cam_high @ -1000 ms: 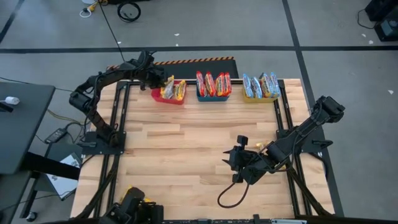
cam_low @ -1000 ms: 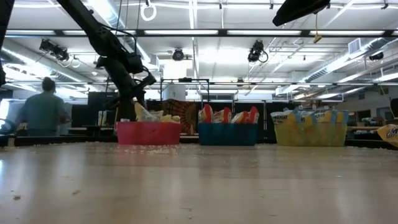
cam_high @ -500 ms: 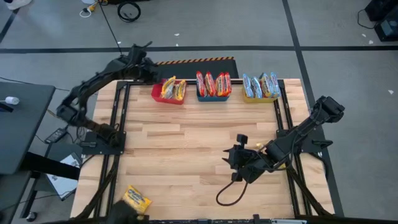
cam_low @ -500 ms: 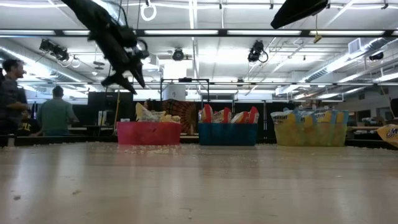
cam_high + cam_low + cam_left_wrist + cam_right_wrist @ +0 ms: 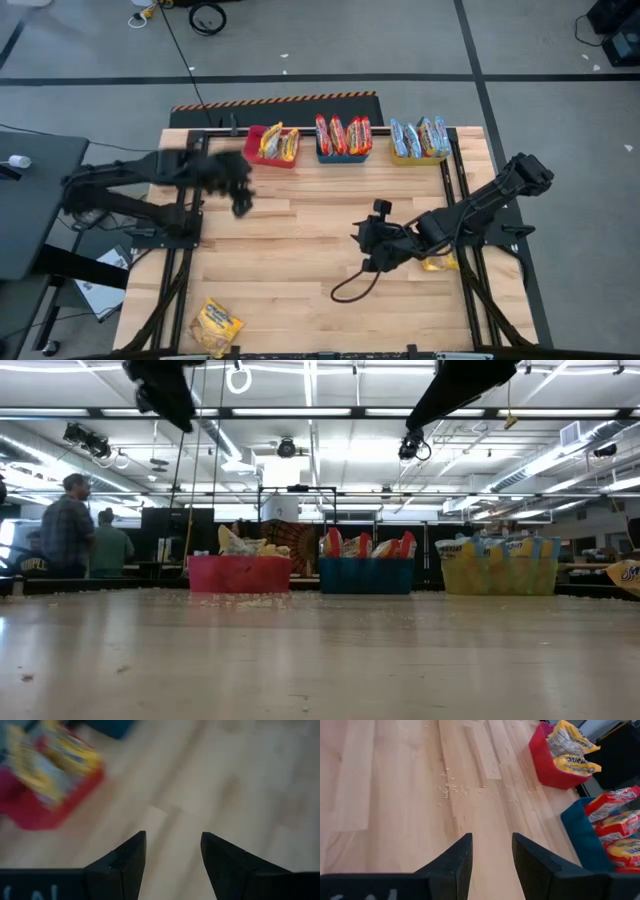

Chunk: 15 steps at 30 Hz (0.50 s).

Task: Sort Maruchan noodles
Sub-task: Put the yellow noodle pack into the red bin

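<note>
The three bins stand in a row along the far edge of the table [image 5: 300, 240]: the red bin [image 5: 258, 155] holds yellow-orange Maruchan packets [image 5: 279, 143], the blue bin [image 5: 342, 154] holds red packets [image 5: 343, 133], and the yellow bin [image 5: 420, 155] holds pale blue-silver packets [image 5: 419, 136]. Two noodle packets remain unsorted: a loose yellow packet [image 5: 217, 323] lies at the near edge toward the left corner, and another yellow one [image 5: 441, 263] shows at the right edge, mostly hidden under the right arm.

The left gripper [image 5: 172, 855] is empty, its fingers spread apart over bare wood, and it hangs above the table's left side just in front of the red bin. The right gripper [image 5: 491, 857] also holds nothing, with a moderate gap between its fingers; it sits well above the middle of the table toward the right edge.

The step in hand appears to be a reach for the next packet, probably the one at the near-left corner, though the blur in the left wrist view leaves the heading uncertain. To do it well, the left arm should come down over the packet with the fingers wide, straddle its short width, and press lightly to the wood before closing, since the crinkly film will slide. A pinch near the middle would stop it drooping. It belongs with the other yellow packets in the red bin.
</note>
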Each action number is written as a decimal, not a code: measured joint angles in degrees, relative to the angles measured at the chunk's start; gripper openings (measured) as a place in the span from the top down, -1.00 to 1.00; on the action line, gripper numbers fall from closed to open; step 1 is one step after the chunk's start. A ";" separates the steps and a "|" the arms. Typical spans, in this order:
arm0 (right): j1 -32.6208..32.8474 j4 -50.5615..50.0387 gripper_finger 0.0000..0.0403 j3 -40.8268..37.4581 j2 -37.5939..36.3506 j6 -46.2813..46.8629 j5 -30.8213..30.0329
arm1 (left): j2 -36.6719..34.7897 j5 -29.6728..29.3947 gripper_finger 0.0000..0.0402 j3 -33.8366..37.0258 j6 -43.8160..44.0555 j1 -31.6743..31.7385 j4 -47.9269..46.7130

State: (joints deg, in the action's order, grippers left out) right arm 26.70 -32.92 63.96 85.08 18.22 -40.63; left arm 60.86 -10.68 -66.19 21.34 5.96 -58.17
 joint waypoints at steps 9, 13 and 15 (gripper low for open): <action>0.10 -0.19 0.29 0.00 0.00 -0.28 1.75 | 4.90 -0.29 0.03 0.09 28.11 -34.31 -9.34; 1.84 -0.12 0.30 0.00 0.00 0.23 1.91 | 10.18 3.19 0.03 0.09 36.82 -46.12 -8.73; 2.61 -0.02 0.30 0.00 0.00 1.30 1.70 | 13.24 4.62 0.03 0.09 40.71 -50.44 -7.63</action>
State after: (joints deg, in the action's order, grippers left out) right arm 29.31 -32.94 63.96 85.08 19.52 -38.93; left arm 74.10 -6.05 -66.11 62.05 -44.48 -65.80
